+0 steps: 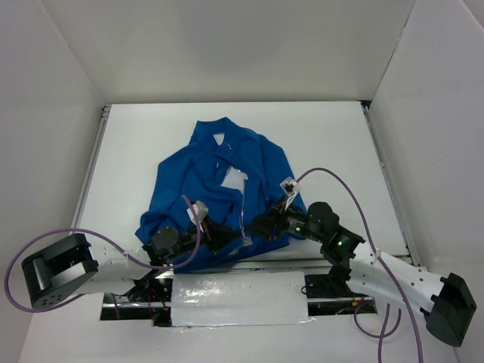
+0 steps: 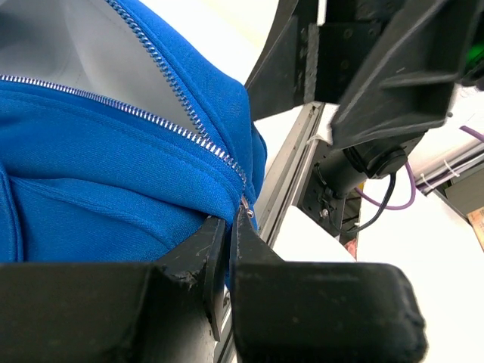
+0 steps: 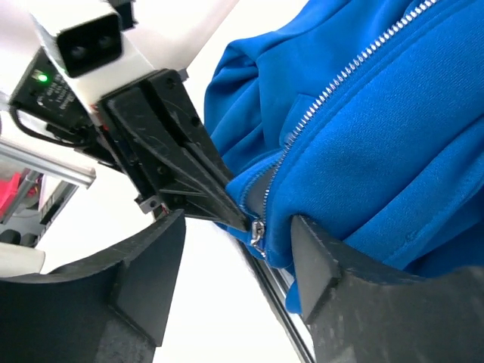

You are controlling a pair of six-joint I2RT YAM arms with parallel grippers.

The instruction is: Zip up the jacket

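Top external view: the jacket (image 1: 219, 185) lies with its hem at the near edge of the table (image 1: 336, 144), open surface elsewhere. Wrist views add: left gripper (image 2: 231, 221) clamped on the hem at the zipper (image 2: 181, 125) — right gripper (image 3: 236, 233), jaws apart, around it.

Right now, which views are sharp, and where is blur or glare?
Top external view: even light, the jacket sharp, glare on the wrinkled white strip below it. Left wrist view: zipper crisp, left gripper dark and soft. Right wrist view: zipper crisp, right gripper blurred.

Royal-blue jacket (image 1: 197, 181) with white lining (image 2: 68, 38) and silver zipper (image 2: 151, 123).
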